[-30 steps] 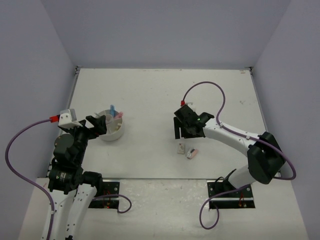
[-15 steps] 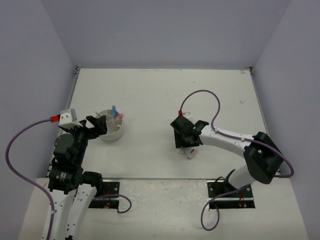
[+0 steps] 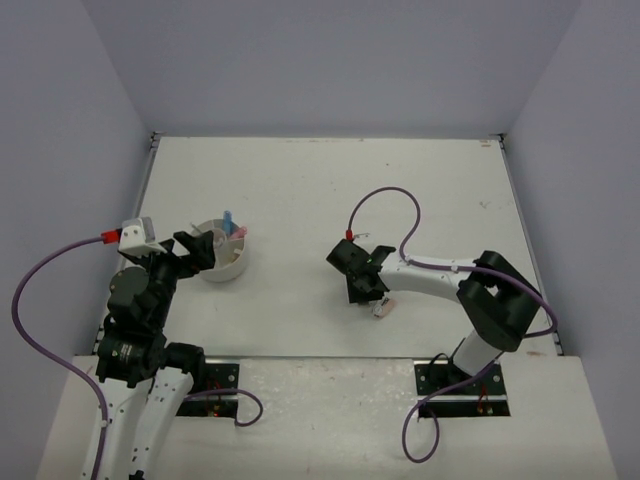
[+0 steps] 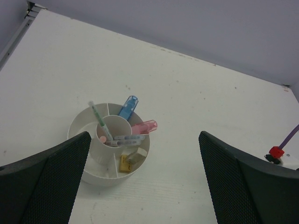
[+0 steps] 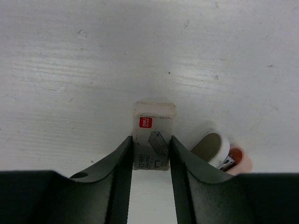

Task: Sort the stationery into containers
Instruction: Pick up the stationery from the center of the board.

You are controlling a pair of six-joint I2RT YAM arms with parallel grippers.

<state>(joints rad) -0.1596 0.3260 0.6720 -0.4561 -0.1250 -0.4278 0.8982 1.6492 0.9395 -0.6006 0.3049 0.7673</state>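
Note:
The round white container [image 3: 228, 266] stands at the left; in the left wrist view its wall [image 4: 100, 179] shows. It holds a green pen [image 4: 97, 115], a blue marker [image 4: 128, 106], a pink marker [image 4: 145, 126], grey-blue pens [image 4: 126, 139] and tan and grey erasers [image 4: 125, 162]. My left gripper [image 3: 205, 248] is open and empty just in front of it [image 4: 144, 136]. My right gripper [image 3: 358, 290] is low on the table at centre right. Its fingers press both sides of a small grey-white staple box [image 5: 152, 126] with a red logo; the gripper [image 5: 151, 142] is shut on it.
A small white and pink item [image 5: 212, 147] lies right beside the staple box, touching the right finger's side; it also shows in the top view [image 3: 383, 307]. Purple cables loop off both arms. Walls close the table at the back and sides.
My right gripper has moved toward the near left and down over the staple box, and now has the box between its fingers. The left arm has not moved.

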